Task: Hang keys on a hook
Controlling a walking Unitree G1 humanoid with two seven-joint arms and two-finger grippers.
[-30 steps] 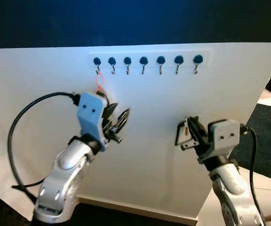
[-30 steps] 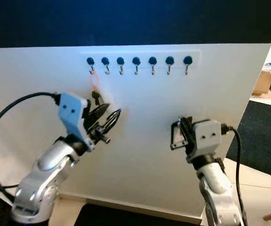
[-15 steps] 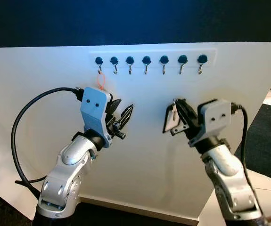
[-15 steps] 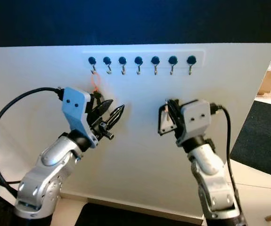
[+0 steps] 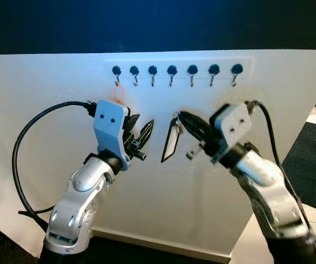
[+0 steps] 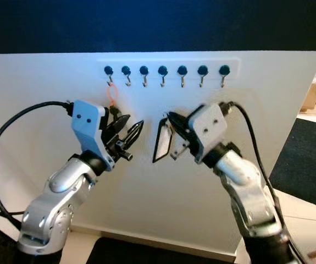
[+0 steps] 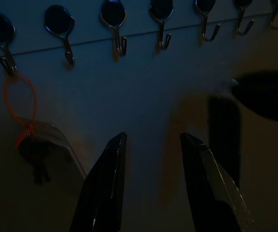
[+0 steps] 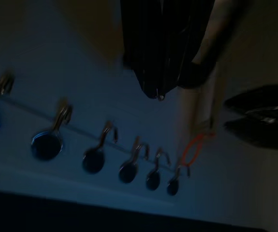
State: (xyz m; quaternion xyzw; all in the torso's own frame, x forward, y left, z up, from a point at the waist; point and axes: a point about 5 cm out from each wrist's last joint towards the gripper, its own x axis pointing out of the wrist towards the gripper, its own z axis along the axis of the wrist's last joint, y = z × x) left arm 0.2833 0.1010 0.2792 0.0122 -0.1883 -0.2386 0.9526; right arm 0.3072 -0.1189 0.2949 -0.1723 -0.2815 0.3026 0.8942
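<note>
Right gripper [image 5: 181,117] fingers pinched on a key tag [image 5: 170,144] dangling below the hooks [image 5: 172,71]; left gripper [image 5: 141,133] fingers narrowly parted near hung orange-looped keys [image 5: 117,94]

Orange-looped keys [image 7: 32,150] hang from the leftmost hook [image 5: 116,72]
</note>
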